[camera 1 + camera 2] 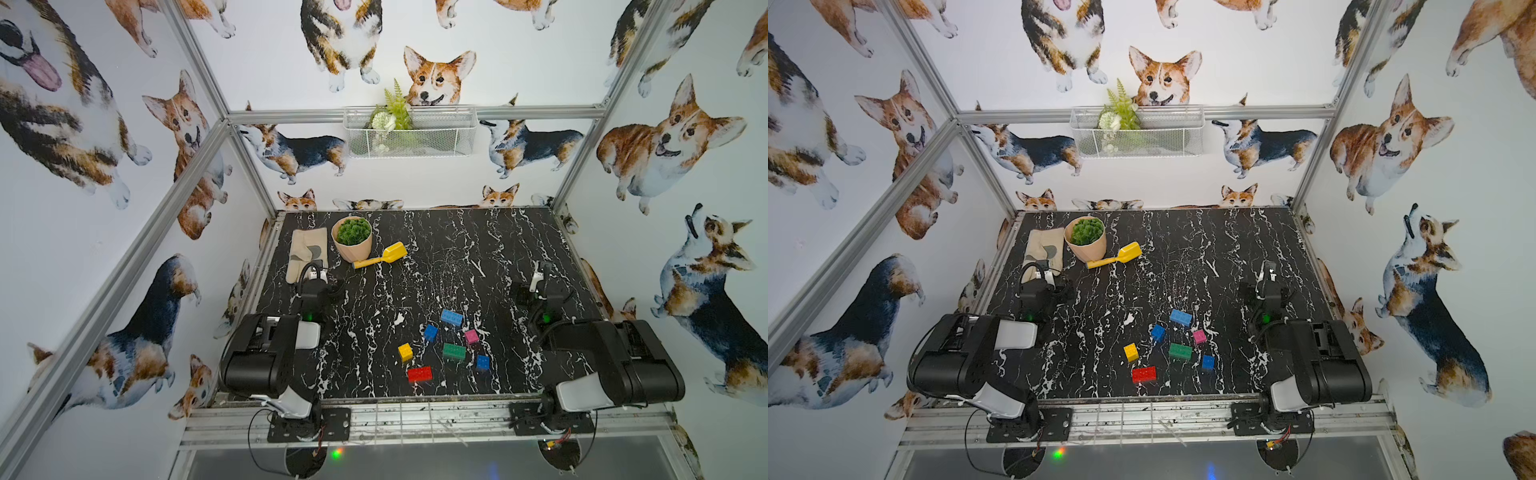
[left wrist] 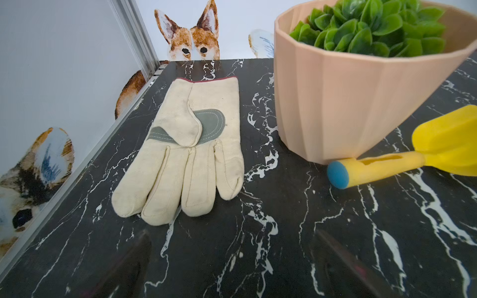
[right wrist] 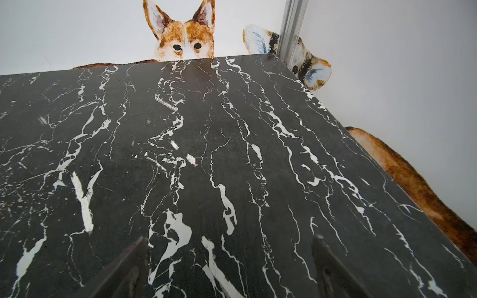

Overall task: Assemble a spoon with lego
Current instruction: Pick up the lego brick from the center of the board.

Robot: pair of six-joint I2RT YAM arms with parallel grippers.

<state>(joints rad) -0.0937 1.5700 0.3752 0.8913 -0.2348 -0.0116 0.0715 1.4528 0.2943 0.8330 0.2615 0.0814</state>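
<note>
Folded at the near edge of the black marbled table point(image 1: 457, 249) sit the left arm point(image 1: 266, 353) and the right arm point(image 1: 623, 357), one at each side. Between them, nearer the right arm, seven loose bricks lie on the tabletop, none joined to another. A red brick point(image 1: 419, 374) is nearest the front, with a yellow brick point(image 1: 405, 351) just behind it. A green brick point(image 1: 454, 351) lies in the middle, with a pink brick point(image 1: 471, 336) and a dark blue brick point(image 1: 431, 332) behind it. A light blue brick point(image 1: 451, 317) is farthest back, and a second dark blue brick point(image 1: 482, 362) lies to the green one's right. Both top views show them well apart from both claws.

The left claw point(image 2: 232, 271) is spread wide with only bare table between its fingers point(image 2: 134, 258). It points at a cream glove point(image 2: 185, 152) lying flat near the table's left edge. Beside the glove stands a peach pot point(image 2: 335, 103) of green leaves. A yellow shovel point(image 2: 387, 165) lies with its blue-tipped handle just beside the pot's base.

The right claw point(image 3: 229, 271) is likewise spread and holds nothing, hovering over bare table near the right edge. A wire basket point(image 1: 440, 137) with a fern hangs on the back wall
</note>
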